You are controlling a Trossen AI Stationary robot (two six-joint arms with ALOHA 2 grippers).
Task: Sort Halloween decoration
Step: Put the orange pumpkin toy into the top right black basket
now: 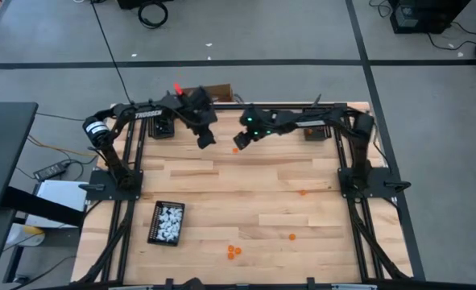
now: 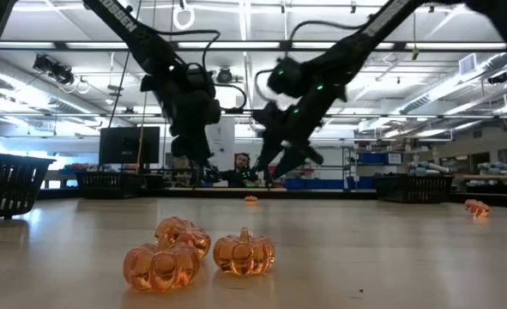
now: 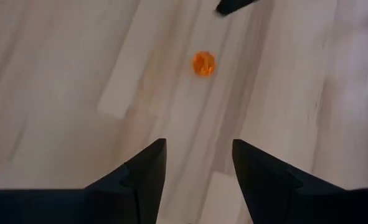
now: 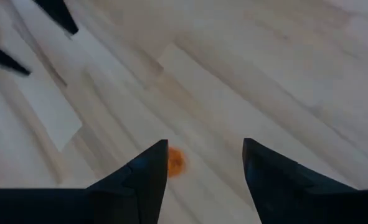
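Observation:
A tiny orange pumpkin point(image 1: 236, 150) of the Halloween decoration lies on the wooden table point(image 1: 246, 181) near its far edge. My right gripper point(image 1: 240, 143) hangs open just above it. In the right wrist view the pumpkin point(image 4: 175, 160) shows beside one finger, partly behind it. My left gripper point(image 1: 204, 142) is open a little to the left, with the same pumpkin point(image 3: 203, 63) ahead of its fingers. A black tray point(image 1: 166, 222) near the front left holds several white trinkets. Three orange pumpkins point(image 2: 184, 249) lie together near the front edge.
Single orange pumpkins lie at mid right point(image 1: 304, 192) and front right point(image 1: 292, 237). Two small black boxes point(image 1: 163, 127) point(image 1: 314, 131) and a brown box point(image 1: 217, 93) sit at the far edge. Dark arm frames line both sides.

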